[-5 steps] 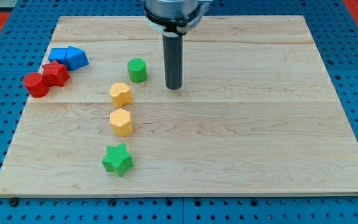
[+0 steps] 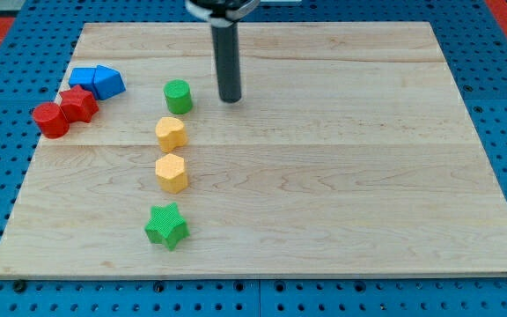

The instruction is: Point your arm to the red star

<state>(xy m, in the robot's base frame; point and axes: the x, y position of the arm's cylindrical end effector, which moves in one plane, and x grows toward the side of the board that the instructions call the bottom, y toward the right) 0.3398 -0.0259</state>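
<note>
The red star lies near the board's left edge, touching a red cylinder at its lower left and blue blocks above it. My tip rests on the board well to the right of the red star, just right of the green cylinder. The rod stands upright and touches no block that I can make out.
Two yellow blocks sit in a column below the green cylinder. A green star lies near the bottom. The wooden board sits on a blue pegboard surface.
My tip has moved up and to the left. The green cylinder has shifted left and slightly up.
</note>
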